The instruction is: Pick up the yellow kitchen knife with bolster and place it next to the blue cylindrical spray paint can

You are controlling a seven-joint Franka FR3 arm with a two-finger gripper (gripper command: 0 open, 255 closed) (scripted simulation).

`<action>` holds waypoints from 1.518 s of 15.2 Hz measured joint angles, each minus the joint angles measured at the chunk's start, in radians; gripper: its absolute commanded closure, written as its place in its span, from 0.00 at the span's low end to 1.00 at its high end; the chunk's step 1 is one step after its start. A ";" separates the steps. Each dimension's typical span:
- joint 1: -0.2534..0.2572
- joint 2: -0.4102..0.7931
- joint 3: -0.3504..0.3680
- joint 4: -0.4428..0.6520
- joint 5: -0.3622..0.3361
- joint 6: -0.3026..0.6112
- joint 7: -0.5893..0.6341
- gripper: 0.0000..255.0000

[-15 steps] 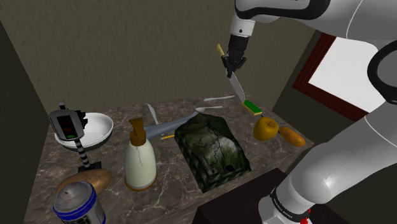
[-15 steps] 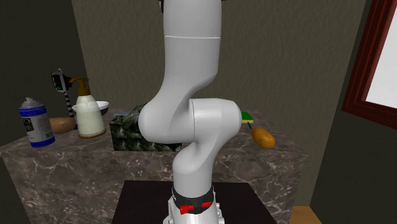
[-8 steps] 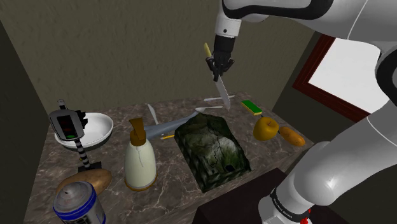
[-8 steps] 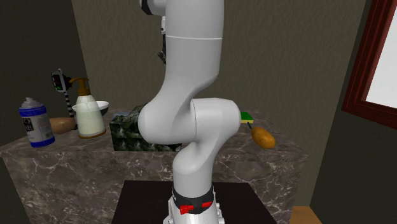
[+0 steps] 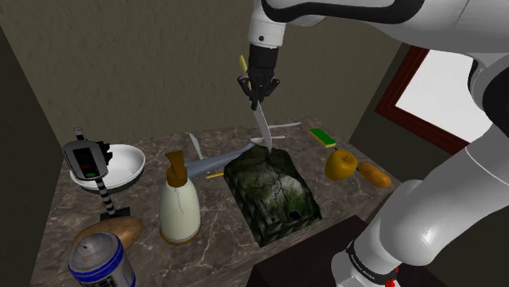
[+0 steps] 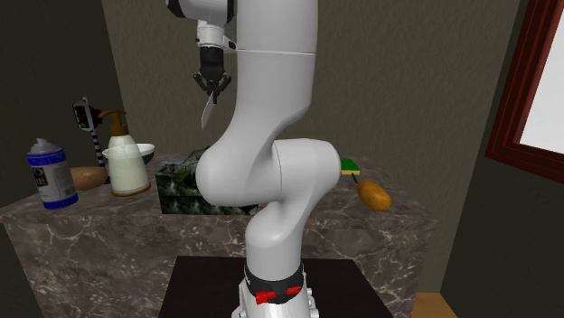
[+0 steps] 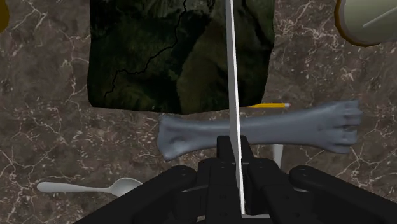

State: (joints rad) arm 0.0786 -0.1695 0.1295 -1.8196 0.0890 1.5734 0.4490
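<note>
In the shoulder view, the blue spray can (image 5: 99,262) stands at eight o'clock, with the soap bottle (image 5: 179,204) at its two o'clock. At twelve, our gripper (image 5: 258,95) pinches the yellow-handled knife (image 5: 263,129), which hangs blade-down above the dark box (image 5: 271,194). If we carry it low, we risk clipping the bottle and twisting the knife loose.

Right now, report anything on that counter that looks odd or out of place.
One oddity: a grey bone lies on the marble counter beside the dark mottled box, strange among kitchen things. Nothing looks spilled or broken. The knife hangs blade-down from the end effector, above the counter.
</note>
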 measured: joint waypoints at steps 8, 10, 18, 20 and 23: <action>0.085 0.103 0.114 0.113 0.008 0.005 0.200 1.00; 0.107 0.136 0.139 0.149 0.004 0.005 0.249 1.00; 0.217 0.330 0.232 0.375 -0.051 -0.020 0.452 1.00; 0.230 0.357 0.238 0.405 -0.061 -0.023 0.471 1.00; 0.233 0.358 0.240 0.373 -0.061 0.009 0.476 1.00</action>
State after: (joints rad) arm 0.3121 0.1880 0.3697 -1.4462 0.0282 1.5827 0.9248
